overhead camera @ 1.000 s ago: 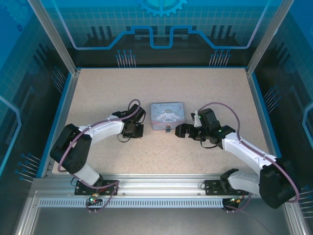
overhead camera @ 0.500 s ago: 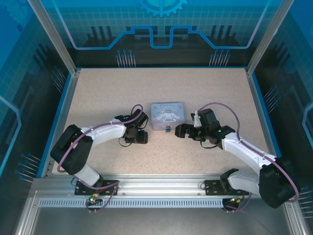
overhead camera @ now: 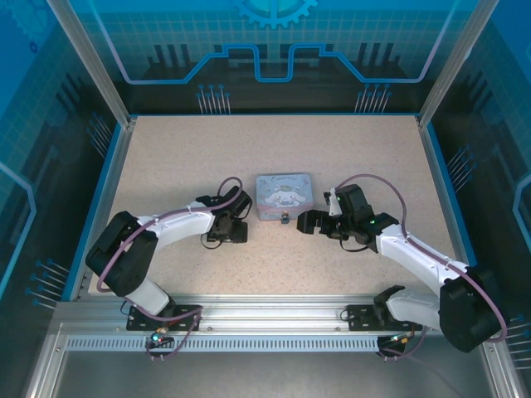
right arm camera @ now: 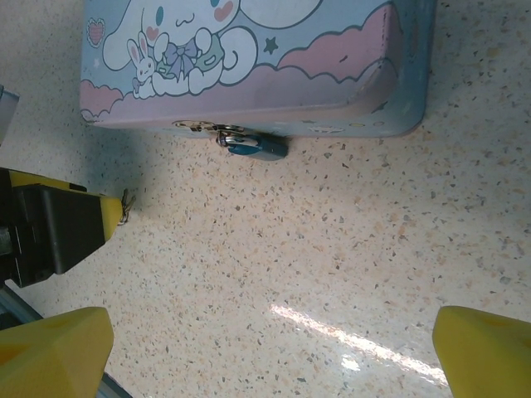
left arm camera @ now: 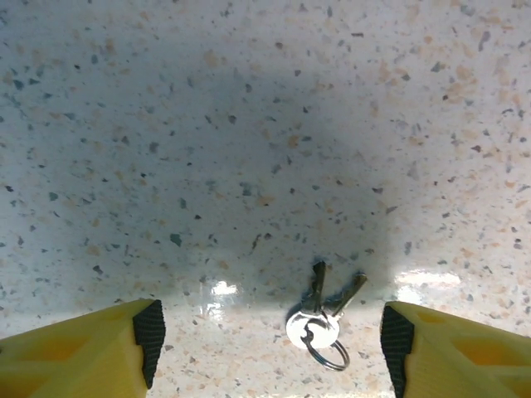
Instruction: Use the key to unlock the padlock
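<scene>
Left gripper (left arm camera: 271, 336) hangs low over the speckled beige worktop (left arm camera: 249, 124), its yellow fingers (left arm camera: 124, 340) spread well apart and holding nothing. Right between them lies the small metal key (left arm camera: 319, 308), two blades fanned out on a thin ring, flat on the worktop and touching neither finger. Over on the other side, the right gripper (right arm camera: 274, 336) is spread as wide as it goes, empty too, facing the pale blue rectangular cartoon tin (right arm camera: 274, 58). The small dark padlock with a brassy glint (right arm camera: 254, 148) hangs at the tin's front clasp, resting against the near wall, well apart from the right gripper's fingers.
</scene>
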`<state>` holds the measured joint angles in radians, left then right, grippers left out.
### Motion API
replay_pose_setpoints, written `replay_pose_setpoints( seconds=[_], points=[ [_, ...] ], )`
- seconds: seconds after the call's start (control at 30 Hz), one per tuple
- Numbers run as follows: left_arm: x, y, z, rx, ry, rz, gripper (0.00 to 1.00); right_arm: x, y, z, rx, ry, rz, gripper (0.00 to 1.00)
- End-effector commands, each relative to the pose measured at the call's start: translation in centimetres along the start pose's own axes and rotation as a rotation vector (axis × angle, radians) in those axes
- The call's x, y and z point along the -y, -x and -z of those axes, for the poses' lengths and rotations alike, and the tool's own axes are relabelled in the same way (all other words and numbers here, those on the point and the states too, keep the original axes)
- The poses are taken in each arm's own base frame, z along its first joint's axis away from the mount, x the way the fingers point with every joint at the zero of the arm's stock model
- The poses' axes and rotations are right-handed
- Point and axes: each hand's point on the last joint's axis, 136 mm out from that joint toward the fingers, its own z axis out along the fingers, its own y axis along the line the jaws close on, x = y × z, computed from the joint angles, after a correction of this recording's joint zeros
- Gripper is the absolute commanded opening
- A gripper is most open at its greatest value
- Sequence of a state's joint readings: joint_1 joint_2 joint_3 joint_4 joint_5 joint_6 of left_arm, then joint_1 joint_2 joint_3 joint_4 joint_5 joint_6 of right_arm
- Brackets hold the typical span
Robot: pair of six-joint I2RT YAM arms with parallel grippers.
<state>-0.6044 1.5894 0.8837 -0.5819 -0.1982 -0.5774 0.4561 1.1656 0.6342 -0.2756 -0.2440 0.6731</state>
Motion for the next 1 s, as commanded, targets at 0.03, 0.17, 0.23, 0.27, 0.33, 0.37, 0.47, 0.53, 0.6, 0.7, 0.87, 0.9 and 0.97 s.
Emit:
replay_pose_setpoints(
  seconds=[0.03,0.17,0.23,0.27,0.33,0.37,0.47,0.53,0.6,0.7,0.87,0.9,0.97],
  points=[
    [-0.7,0.1,-0.2,0.002,0.052,0.051,0.67,0.1,0.0,-0.1,-0.005,-0.002,-0.005,1.00],
    [-0.9,0.0,-0.6,-0.005,0.066,0.072,0.64,0.2,0.0,-0.2,-0.006,-0.005,-0.004,1.00],
    [-1.1,-0.2,-1.0,-0.013,0.077,0.081,0.64,0.3,-0.1,-0.2,-0.007,-0.008,-0.004,1.00],
    [-1.2,-0.3,-1.1,-0.016,0.084,0.083,0.64,0.3,-0.1,-0.2,-0.007,-0.009,-0.002,1.00],
    [-1.4,-0.6,-1.5,-0.027,0.094,0.089,0.64,0.5,-0.2,-0.2,-0.008,-0.014,-0.004,1.00],
    [-1.6,-0.7,-1.6,-0.029,0.103,0.094,0.64,0.5,-0.2,-0.2,-0.007,-0.015,-0.003,1.00],
    [-2.2,-0.9,-1.8,-0.035,0.112,0.117,0.62,0.6,-0.3,-0.2,-0.006,-0.019,-0.003,1.00],
    [-2.7,-0.9,-2.0,-0.039,0.117,0.142,0.61,0.7,-0.3,-0.2,-0.007,-0.021,-0.003,1.00],
    [-3.1,-0.9,-2.0,-0.039,0.114,0.161,0.60,0.8,-0.4,-0.2,-0.007,-0.024,-0.004,1.00],
    [-3.6,-0.8,-1.8,-0.033,0.115,0.178,0.59,0.7,-0.3,-0.2,-0.004,-0.023,-0.003,1.00],
    [-3.6,-0.9,-1.1,-0.017,0.095,0.193,0.55,0.8,-0.3,-0.2,-0.004,-0.027,-0.006,1.00],
    [-3.8,-1.0,-1.1,-0.020,0.101,0.194,0.55,0.9,-0.3,-0.3,-0.005,-0.027,-0.008,1.00],
    [-3.8,-1.1,-1.2,-0.025,0.100,0.199,0.55,0.9,-0.3,-0.3,-0.004,-0.028,-0.010,1.00]
  ],
)
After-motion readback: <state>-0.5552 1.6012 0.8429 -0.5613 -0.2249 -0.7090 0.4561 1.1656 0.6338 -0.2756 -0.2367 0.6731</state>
